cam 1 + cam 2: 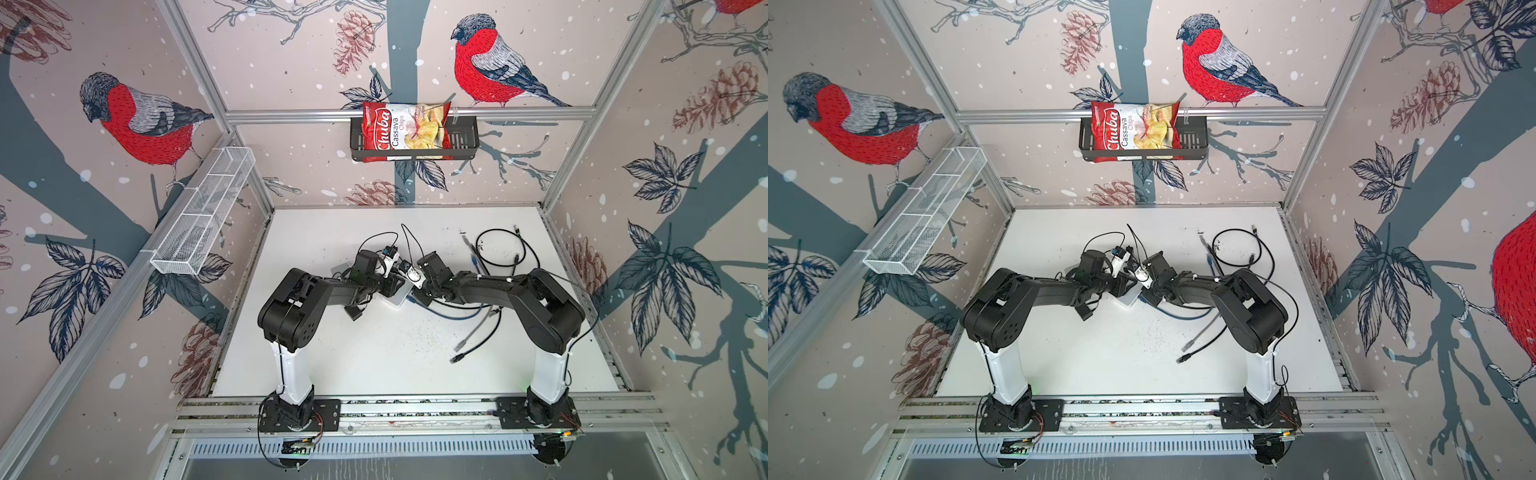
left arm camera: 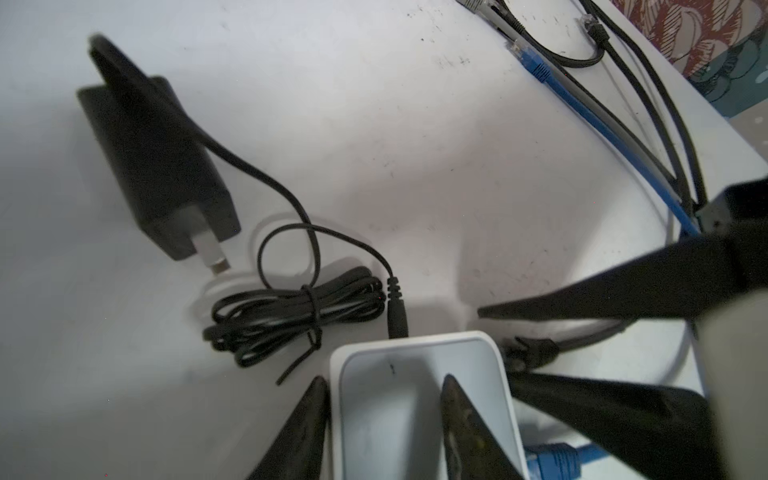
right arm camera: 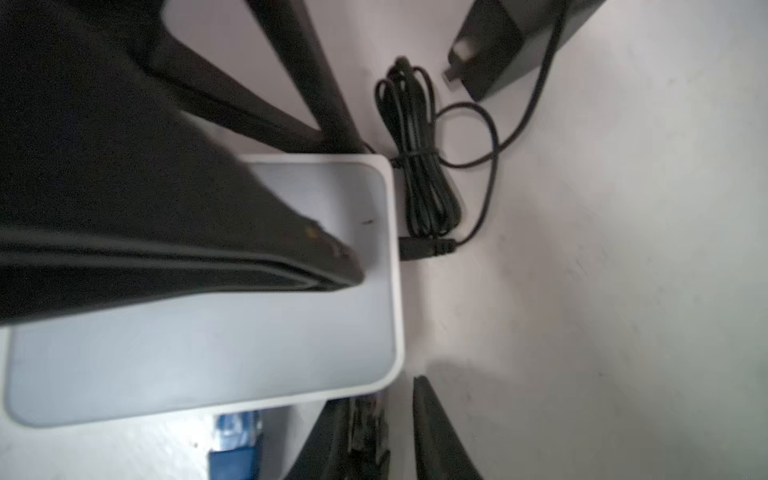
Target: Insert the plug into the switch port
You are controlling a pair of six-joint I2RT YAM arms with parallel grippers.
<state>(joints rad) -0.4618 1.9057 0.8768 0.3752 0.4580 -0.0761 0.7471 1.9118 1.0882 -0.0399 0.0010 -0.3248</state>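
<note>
right gripper (image 3: 376,399): stood at the port side of the switch (image 2: 390,415), jaws parted around the black plug (image 2: 530,349), one finger clear of it, so no pinch.
left gripper (image 2: 382,380): spread; one finger lay on top of the switch, the other just beside its side wall, probably pinning the box down.
plug: its nose met the switch's port side near a corner; the port itself was hidden, so full seating could not be told.
done so far: by my reading the plug had reached the port and looked inserted or nearly so; a blue plug (image 2: 552,459) sat in the same side.
left to do: confirm seating, then draw both grippers away from the switch.
surface: a white table (image 1: 374,353), scuffed and speckled; a power adapter (image 2: 153,166) and its bundled cord (image 2: 291,316) lay just behind the switch, loose cables (image 1: 498,249) to the right of it.
room: bird-print walls (image 1: 137,120) beyond the switch, a chips bag (image 1: 405,131) in a black basket (image 1: 465,137), and a white mesh basket (image 1: 203,216).
</note>
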